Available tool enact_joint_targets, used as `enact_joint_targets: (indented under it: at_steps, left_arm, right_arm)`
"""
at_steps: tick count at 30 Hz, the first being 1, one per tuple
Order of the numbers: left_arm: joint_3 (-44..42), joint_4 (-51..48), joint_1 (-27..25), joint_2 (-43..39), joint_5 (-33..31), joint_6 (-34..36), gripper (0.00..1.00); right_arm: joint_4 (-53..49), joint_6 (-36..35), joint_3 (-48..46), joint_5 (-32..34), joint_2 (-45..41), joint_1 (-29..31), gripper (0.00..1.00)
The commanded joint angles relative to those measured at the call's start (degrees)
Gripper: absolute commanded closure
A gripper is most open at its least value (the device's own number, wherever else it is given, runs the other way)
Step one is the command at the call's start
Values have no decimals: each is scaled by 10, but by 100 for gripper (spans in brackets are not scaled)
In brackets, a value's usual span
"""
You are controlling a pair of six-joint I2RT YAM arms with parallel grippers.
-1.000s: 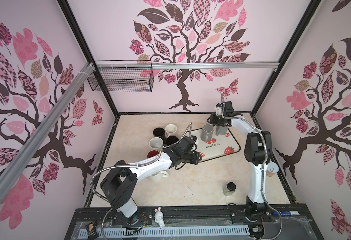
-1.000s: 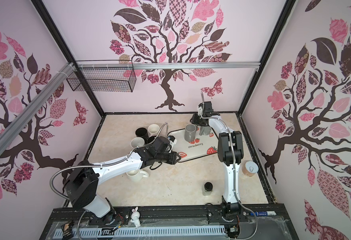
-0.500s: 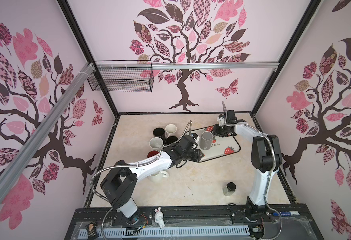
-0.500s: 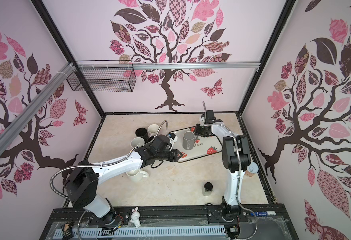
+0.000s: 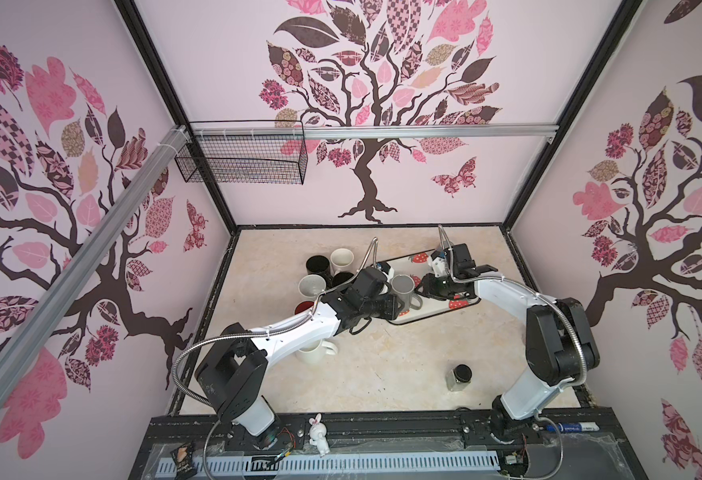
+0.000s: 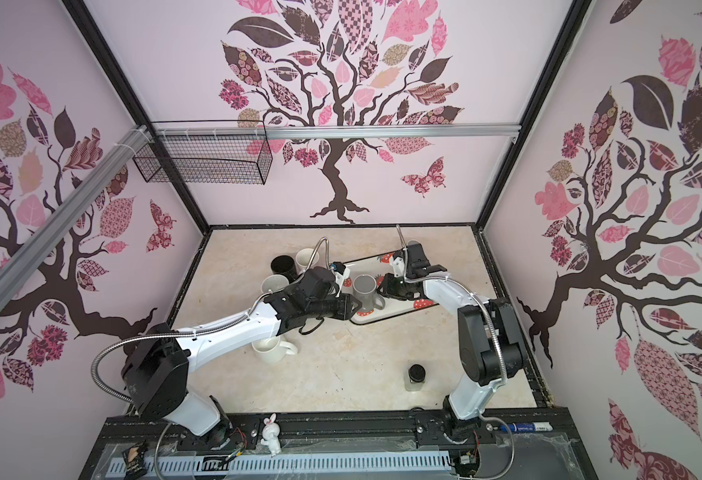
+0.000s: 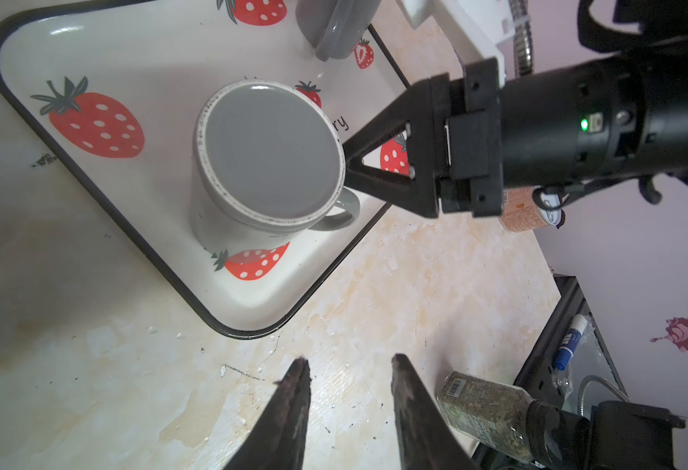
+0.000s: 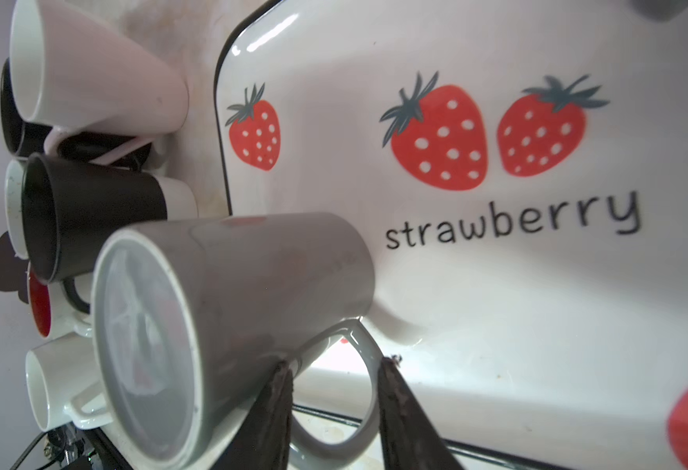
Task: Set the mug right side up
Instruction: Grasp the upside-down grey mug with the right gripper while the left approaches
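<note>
Grey mug (image 7: 269, 162) sits base-up on the strawberry tray (image 8: 497, 305), right gripper (image 8: 336, 364) straddling its handle (image 7: 354, 205), grip unclear, left gripper (image 7: 348, 362) spread empty; best lift clear before rolling.

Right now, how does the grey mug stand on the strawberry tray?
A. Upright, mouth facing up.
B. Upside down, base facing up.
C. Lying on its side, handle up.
B: in the left wrist view the grey mug shows its flat closed base on top, ringed by an unglazed foot, with its mouth down on the strawberry tray.
</note>
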Motion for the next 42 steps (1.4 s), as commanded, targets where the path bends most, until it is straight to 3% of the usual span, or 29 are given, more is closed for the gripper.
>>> enact_joint_targets:
  at_steps: [1,5,15,27,36,42]
  left_arm:
    - [-4,0,10,5,-5,-15,64]
    - [-15,1,25,-3,-6,-25,64]
    - [-40,-7,53,-28,-14,-26,63]
    - [-51,-8,58,-39,-18,-22,62]
    - [-65,-9,61,-51,-27,-21,61]
    - [-64,-11,63,-54,-26,-20,61]
  right_arm:
    - [18,-10,-14,-10,-42,7,61]
    - [50,-22,-56,-9,-73,39,58]
    - [55,-68,-81,98,-134,74,53]
    - [-3,-106,-16,160,-39,130,51]
    - [-37,-130,32,226,13,149,65]
    - [-51,-138,49,251,11,156,95]
